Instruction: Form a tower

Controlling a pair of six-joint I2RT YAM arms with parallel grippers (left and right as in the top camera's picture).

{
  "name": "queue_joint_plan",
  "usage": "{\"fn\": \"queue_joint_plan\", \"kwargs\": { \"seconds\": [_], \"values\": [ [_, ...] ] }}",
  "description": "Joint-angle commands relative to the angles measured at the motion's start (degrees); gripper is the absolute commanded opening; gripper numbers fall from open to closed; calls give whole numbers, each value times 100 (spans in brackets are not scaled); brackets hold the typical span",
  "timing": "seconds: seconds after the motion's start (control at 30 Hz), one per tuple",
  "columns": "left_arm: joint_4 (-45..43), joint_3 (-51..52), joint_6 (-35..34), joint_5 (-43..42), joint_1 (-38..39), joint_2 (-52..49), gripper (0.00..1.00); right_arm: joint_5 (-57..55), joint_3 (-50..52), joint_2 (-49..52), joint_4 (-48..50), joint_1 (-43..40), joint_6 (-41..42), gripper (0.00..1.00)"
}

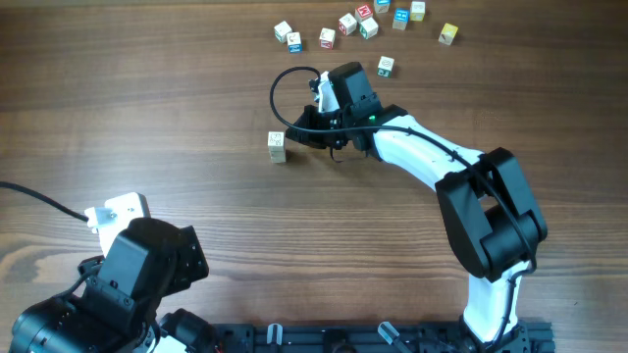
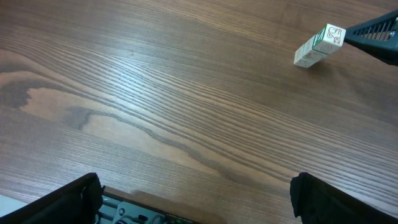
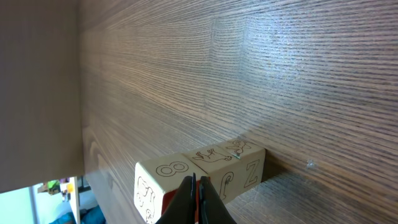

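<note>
Brown wood-grain table [image 1: 147,98] carries the tower [image 1: 277,146], three small whitish wooden letter cubes with green markings, stacked near its middle. The right gripper [image 3: 194,186], jaws pressed together and empty, sits just beside it. The left gripper [image 2: 196,196] gapes wide, well apart.

Left of the tower [image 1: 278,146] and on its near side the desk [image 1: 177,118] lies bare; passage there is unobstructed. Just beside the tower's right stands the right hand [image 1: 306,137], fingers pressed together, with a black cable [image 1: 280,86] looping behind it. Well beyond the tower lie loose cubes [image 1: 348,25]. The left arm [image 1: 137,275] sits well apart, near-left.
</note>
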State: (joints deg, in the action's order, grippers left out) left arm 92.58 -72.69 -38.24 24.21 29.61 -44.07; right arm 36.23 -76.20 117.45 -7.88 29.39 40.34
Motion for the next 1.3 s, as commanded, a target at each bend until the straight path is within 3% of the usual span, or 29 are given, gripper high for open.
{"fn": "queue_joint_plan", "kwargs": {
  "seconds": [0.0,1.27],
  "values": [
    [-17,9,68,116,-26,4,100,140,59,129,39,31,33,4],
    [-17,9,68,116,-26,4,100,-87,59,129,-79,20,33,4]
  ]
}}
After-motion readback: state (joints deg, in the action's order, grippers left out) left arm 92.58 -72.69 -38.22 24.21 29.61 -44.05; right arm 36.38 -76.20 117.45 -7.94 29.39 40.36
